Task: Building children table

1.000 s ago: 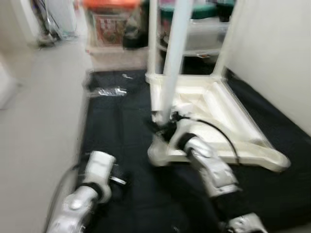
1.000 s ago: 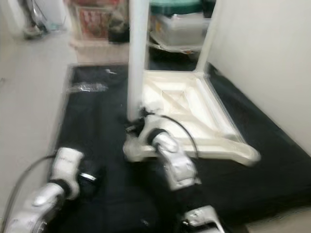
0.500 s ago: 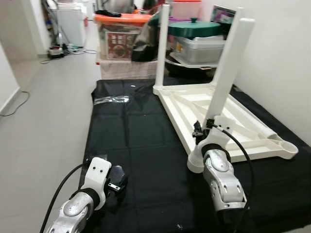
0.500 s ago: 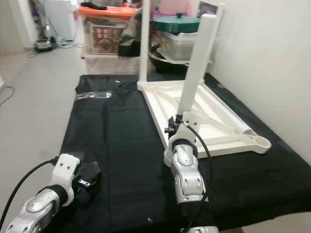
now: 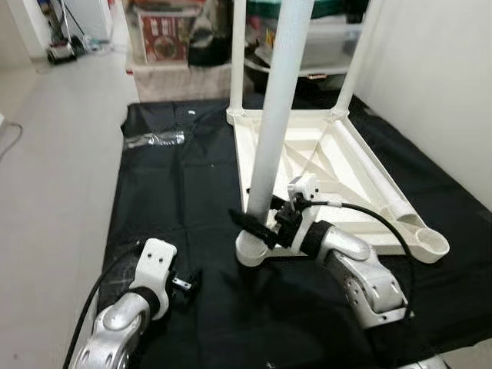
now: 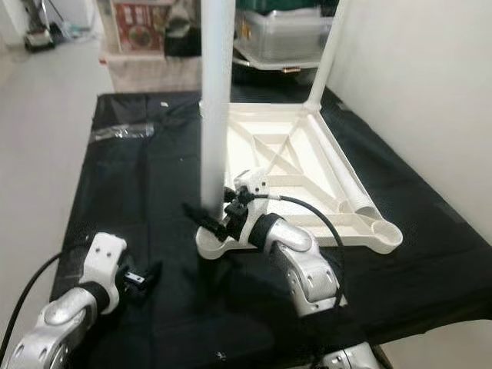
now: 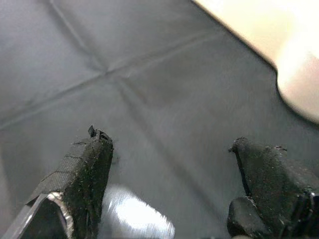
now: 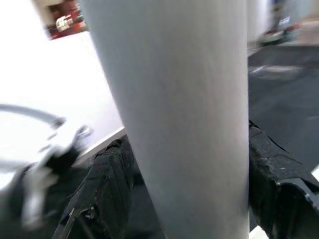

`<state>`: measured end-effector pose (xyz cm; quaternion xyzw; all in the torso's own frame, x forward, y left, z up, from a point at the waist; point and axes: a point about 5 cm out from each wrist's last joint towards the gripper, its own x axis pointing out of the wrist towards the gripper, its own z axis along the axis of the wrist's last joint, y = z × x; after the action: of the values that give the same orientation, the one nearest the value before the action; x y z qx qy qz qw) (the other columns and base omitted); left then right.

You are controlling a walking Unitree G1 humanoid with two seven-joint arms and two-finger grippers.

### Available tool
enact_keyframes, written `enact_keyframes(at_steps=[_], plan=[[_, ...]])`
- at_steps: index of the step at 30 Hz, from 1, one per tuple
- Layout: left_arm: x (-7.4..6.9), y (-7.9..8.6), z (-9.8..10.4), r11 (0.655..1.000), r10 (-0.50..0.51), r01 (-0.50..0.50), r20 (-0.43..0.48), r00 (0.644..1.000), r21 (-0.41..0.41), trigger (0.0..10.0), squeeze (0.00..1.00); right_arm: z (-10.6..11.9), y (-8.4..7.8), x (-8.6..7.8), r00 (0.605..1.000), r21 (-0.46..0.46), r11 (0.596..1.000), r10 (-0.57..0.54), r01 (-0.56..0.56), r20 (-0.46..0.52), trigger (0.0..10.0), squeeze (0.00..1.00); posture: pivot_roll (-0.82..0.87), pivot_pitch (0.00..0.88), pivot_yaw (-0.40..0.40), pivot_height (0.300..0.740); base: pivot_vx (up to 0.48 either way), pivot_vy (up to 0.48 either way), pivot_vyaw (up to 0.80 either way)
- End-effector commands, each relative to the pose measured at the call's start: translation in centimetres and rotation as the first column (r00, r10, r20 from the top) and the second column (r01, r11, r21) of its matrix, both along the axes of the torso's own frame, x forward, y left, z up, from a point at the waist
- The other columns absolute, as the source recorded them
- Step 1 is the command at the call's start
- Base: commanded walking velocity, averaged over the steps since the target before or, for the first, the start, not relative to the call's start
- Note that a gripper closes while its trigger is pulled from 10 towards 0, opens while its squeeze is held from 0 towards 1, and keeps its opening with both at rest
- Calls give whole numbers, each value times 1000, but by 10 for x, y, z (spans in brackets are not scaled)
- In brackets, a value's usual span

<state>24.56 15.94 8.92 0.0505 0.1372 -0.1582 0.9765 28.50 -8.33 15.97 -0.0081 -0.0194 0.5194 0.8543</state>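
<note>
The white children's table lies upside down on a black cloth. Three white legs stand up from its corners; the near right corner socket holds none. My right gripper is shut on the base of the near leg; in the right wrist view its black fingers flank the leg on both sides. My left gripper is open, low over the cloth to the left of the table, with nothing between its fingers.
Storage boxes and bins crowd the far end of the cloth. A white wall runs along the right. A clear plastic bag lies on the cloth's far left. Grey floor lies to the left.
The head camera has swung, so the whole scene has shifted. My right gripper stays at the base of the near leg, and my left gripper stays low over the cloth.
</note>
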Motion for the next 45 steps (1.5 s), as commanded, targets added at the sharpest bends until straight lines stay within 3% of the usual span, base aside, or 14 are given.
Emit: enact_keyframes(at_steps=[1,3,9,10,11,15,21,25,26,27,28,40,42,45], plan=[[0,-1,-2,1000,2,-2,-11,1000,-1,10000,0,-13,20,-11,994,-17,995,101,-101,-29,10000,0,122,0,-84,740,0,0,0],[-1,0,-3,1000,4,-4,-13,1000,6,10000,0,-18,23,-1,1000,-9,1000,-4,4,7,0,0,123,0,-83,740,0,0,0],[-3,0,-3,1000,5,-5,-15,1000,1,10000,0,-25,13,24,955,-36,955,-297,296,-12,0,0,115,0,-79,740,0,0,0],[-4,-2,-4,1000,0,0,-15,1000,2,10000,0,-32,-8,42,809,-95,809,-586,580,-48,0,0,108,0,-80,740,0,0,0],[-3,-3,-6,1000,-1,1,-14,1000,0,10000,0,-56,-77,46,279,-259,273,-960,926,-12,0,0,91,0,-76,740,0,0,0],[-2,-4,-5,1000,-4,4,-8,1000,-8,10000,0,-59,-102,36,108,-279,90,-993,956,48,0,0,67,0,-61,740,0,0,0],[3,-11,-6,1000,-28,28,-5,1000,-11,10000,0,-48,-75,32,278,-217,270,-961,938,7,10000,0,32,0,-38,740,0,0,0],[2,-12,-5,999,-36,36,-4,999,-15,10000,0,-40,-47,35,475,-135,478,-878,868,-57,10000,0,28,0,-39,740,0,0,0],[2,-10,-5,999,-38,38,-6,999,-14,10000,0,-28,-31,36,598,-31,603,-795,797,-101,10000,1000,29,0,-39,740,0,0,0],[1,-8,-6,999,-35,35,-8,999,-12,10000,0,-15,-13,34,727,50,728,-676,684,-120,10000,1000,24,0,-27,740,0,0,0],[2,-5,-4,999,-32,32,-9,999,-15,10000,0,7,9,29,888,151,876,-455,459,-64,10000,0,19,0,-22,740,0,0,0],[10,-6,-1,998,-63,63,-5,998,12,10000,0,15,38,6,988,-3,996,93,-93,124,10000,0,50,0,-19,740,0,0,0],[9,-1,1,999,-37,37,4,999,12,10000,0,2,44,7,991,-53,997,57,-51,122,0,0,80,0,-43,740,0,0,0],[0,1,-3,1000,-22,22,-8,1000,6,10000,0,-16,36,33,931,-77,928,-361,364,46,0,0,89,0,-44,740,0,0,0]])
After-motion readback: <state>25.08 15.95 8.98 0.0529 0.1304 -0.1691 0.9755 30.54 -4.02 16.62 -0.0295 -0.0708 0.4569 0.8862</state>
